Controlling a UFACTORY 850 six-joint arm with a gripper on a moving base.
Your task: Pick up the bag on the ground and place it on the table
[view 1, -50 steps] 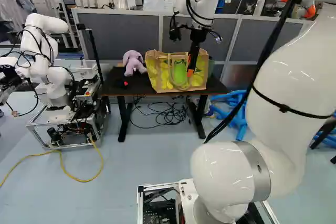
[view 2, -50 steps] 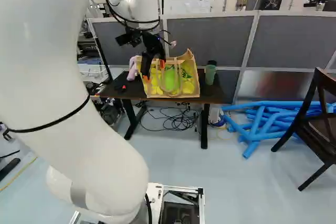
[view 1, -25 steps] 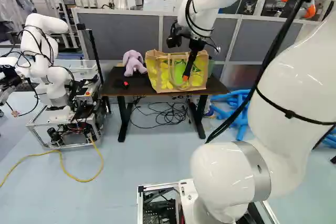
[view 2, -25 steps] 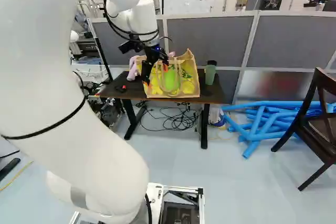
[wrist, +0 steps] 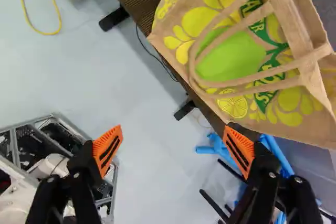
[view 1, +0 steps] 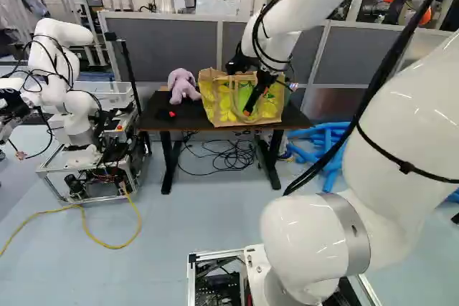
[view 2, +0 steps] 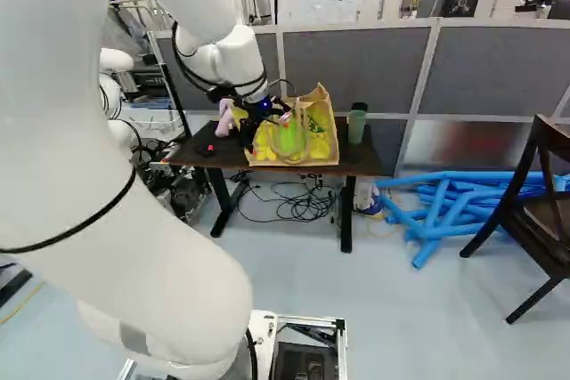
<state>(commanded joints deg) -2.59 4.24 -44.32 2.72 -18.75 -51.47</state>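
Observation:
The gripper hangs in front of the bag in the left base view. In the wrist view the gripper stands wide open, with only floor seen between its orange pads. The tan bag with yellow and green print stands upright on the dark table, ahead of the gripper and off toward one finger. Its looped handles hang over its near face, not between the fingers. In the right base view the bag is partly hidden by the wrist.
A purple plush toy and a small red-and-black item lie left of the bag, a green cup right of it. Another robot stands at the left. Blue tubes and a dark chair are at the right.
My arm has tilted, its wrist swinging lower with the fingers moving left across the bag's front in the left base view. The bag and the base have stayed put; the gripper holds nothing.

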